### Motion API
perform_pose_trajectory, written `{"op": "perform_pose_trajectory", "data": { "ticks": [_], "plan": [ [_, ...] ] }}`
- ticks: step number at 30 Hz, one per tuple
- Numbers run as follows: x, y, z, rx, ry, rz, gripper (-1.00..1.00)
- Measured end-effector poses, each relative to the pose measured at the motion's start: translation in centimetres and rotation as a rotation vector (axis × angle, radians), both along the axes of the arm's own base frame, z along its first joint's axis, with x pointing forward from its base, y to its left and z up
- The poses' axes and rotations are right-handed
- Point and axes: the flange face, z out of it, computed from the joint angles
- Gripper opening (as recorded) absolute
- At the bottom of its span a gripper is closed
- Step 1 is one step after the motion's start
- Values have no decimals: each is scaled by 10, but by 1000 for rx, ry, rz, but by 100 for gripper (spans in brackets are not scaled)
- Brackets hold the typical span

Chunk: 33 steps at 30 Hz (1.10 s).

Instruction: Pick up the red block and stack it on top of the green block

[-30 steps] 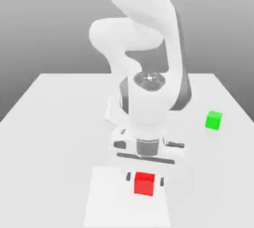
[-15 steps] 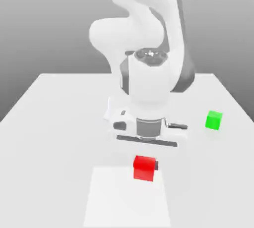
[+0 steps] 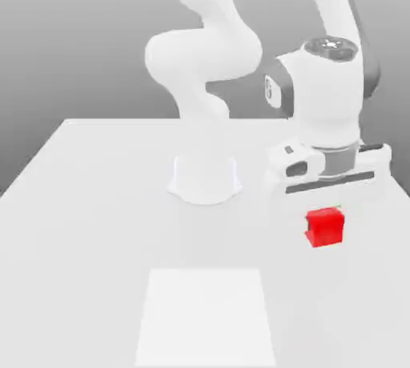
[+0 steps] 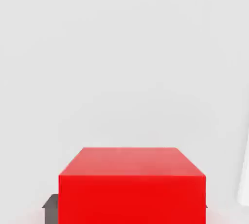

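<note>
The red block (image 3: 324, 228) hangs above the table at the exterior view's right, and my gripper (image 3: 325, 226) is shut on it, its fingers against the block's two sides. In the hand view the red block (image 4: 131, 185) sits close in front of the camera, with a dark fingertip (image 4: 50, 203) showing beside it and plain white table behind. The green block is hidden behind my hand and the red block in the exterior view.
A paler square patch (image 3: 207, 317) lies on the white table (image 3: 88, 198) near its front edge. The arm's round base (image 3: 204, 178) stands mid-table. The table's right edge runs close to my hand.
My gripper has lifted the red block off the pale square patch and carried it to the exterior view's right and farther back, in front of the green block.
</note>
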Motion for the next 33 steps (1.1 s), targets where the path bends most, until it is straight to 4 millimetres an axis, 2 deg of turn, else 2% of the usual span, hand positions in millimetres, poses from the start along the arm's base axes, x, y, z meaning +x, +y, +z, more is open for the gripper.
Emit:
{"op": "perform_pose_trajectory", "data": {
  "ticks": [8,16,23,30,33],
  "plan": [
    [-59,59,17,23,-16,239,-100],
    [-126,100,24,14,-39,474,-100],
    [-188,119,20,-20,-60,675,-100],
    [-246,124,4,-80,-79,868,-100],
    [-258,124,-4,-96,-87,909,-100]
  ]
}}
